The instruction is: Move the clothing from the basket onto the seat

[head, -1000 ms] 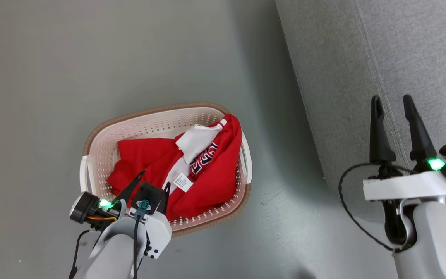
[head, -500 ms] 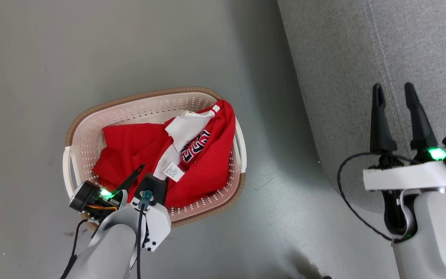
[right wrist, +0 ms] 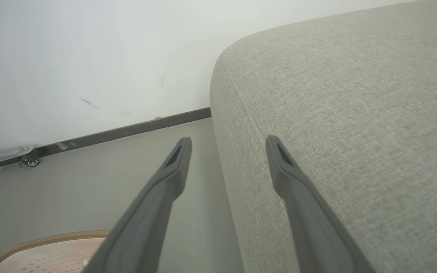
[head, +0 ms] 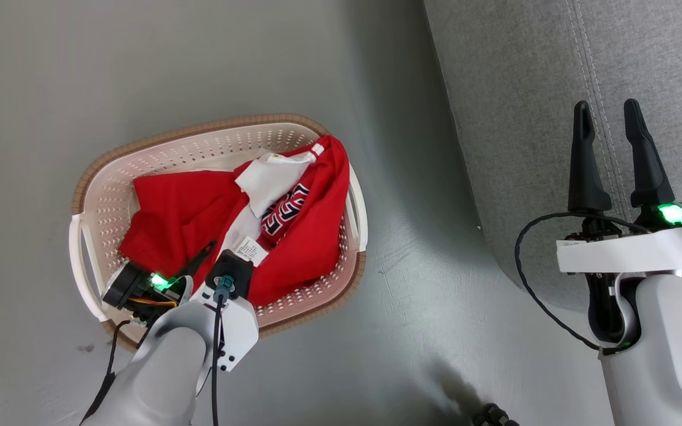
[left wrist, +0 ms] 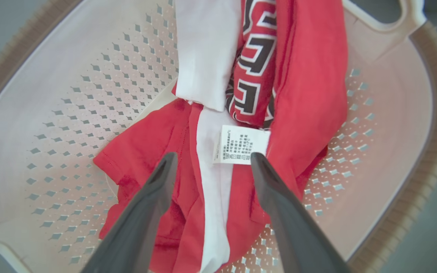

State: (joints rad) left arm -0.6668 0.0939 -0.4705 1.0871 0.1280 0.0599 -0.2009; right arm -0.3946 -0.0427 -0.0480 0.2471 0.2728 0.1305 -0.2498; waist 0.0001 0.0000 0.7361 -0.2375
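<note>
The clothing lies in the basket, left of the seat.

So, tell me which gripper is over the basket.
The left gripper: open, it points at the red clothing in the basket. The right gripper, also open, is at the grey seat edge instead.

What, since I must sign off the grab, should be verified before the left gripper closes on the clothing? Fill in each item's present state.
1. left gripper open and holding nothing: ok.
2. clothing lying inside the basket: ok.
3. left fingertips straddling the white stripe just below the label: ok.
4. left fingertips touching the clothing: cannot tell.
5. right gripper open, empty, apart from the basket, at the edge of the seat: ok.
</note>
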